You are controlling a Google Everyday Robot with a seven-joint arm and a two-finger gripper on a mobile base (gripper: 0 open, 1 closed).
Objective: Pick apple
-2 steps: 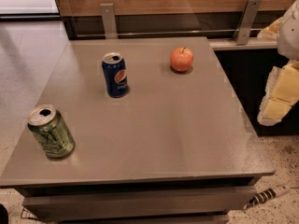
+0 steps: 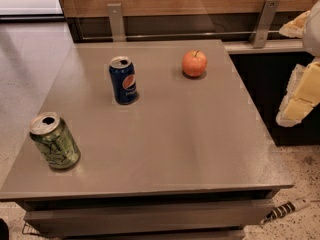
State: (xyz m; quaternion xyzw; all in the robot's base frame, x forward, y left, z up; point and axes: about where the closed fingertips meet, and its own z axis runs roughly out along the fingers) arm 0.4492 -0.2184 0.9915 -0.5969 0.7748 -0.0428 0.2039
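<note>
The apple point(image 2: 194, 63) is small, round and red-orange with a short dark stem. It stands upright on the far right part of the grey table point(image 2: 175, 134). My gripper point(image 2: 301, 98) hangs at the right edge of the view, beyond the table's right side, well to the right of the apple and nearer than it. It holds nothing that I can see and touches no object.
A blue Pepsi can point(image 2: 123, 80) stands left of the apple. A green can point(image 2: 54, 141) stands near the front left corner. A wooden wall with metal brackets point(image 2: 115, 21) runs behind the table. A cable point(image 2: 287, 209) lies on the floor at the front right.
</note>
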